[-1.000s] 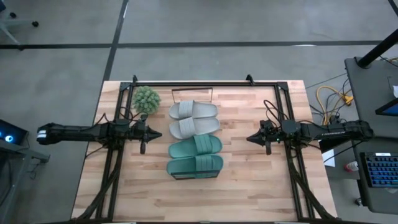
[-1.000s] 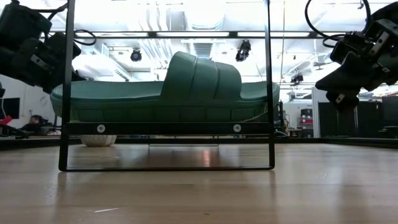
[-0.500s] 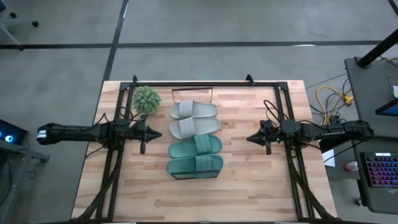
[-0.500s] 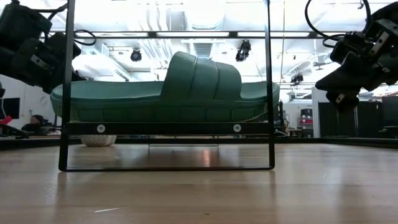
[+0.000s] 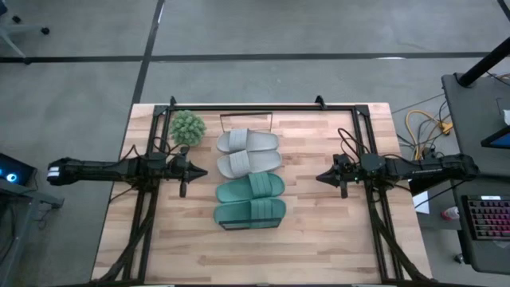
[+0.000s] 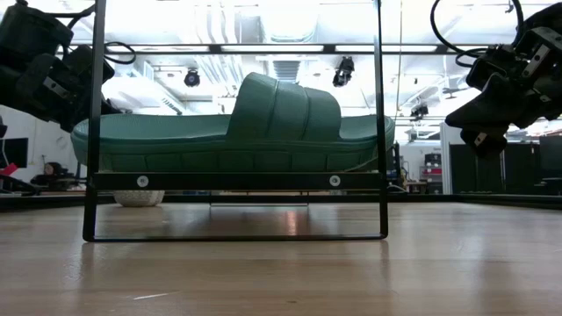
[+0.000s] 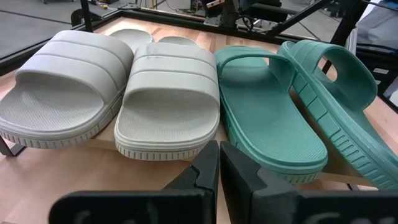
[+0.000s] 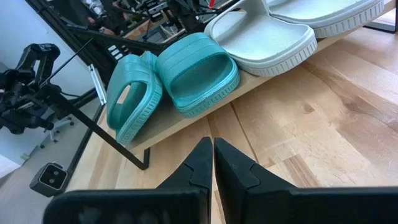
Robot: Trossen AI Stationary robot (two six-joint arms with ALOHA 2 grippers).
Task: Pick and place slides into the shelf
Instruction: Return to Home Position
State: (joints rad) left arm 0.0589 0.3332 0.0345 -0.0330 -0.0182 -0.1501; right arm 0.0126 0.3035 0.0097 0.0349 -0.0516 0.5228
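**Desk:** Where do the sandals stand?

**Operator:** On my overhead feed all four lie side by side, mid-table, on the long, narrow light-wood plank shelf with thin black metal end frames (image 6: pixel 237 181). The light grey soft slip-on slides (image 5: pixel 249 142) take its twelve o'clock end and the teal-green soft slip-on slides (image 5: pixel 250 188) its six o'clock end. Each pair lies close together, and grey sits just beside teal at the middle.

**Desk:** And the arms?

**Operator:** I see the left gripper (image 5: pixel 201 171) at the shelf's nine o'clock and the right gripper (image 5: pixel 320 178) at its three o'clock. Both hang above the pale wooden tabletop (image 5: pixel 319 239), apart from the sandals. My wrist feeds show the left's two dark fingers (image 7: pixel 202 174) pressed together, and the right's fingers (image 8: pixel 199 165) likewise — nothing is held in either.

**Desk:** Anything else on the table?

**Operator:** A small round green potted plant (image 5: pixel 187 127) stands at the shelf's ten o'clock, near the outer grey slide.
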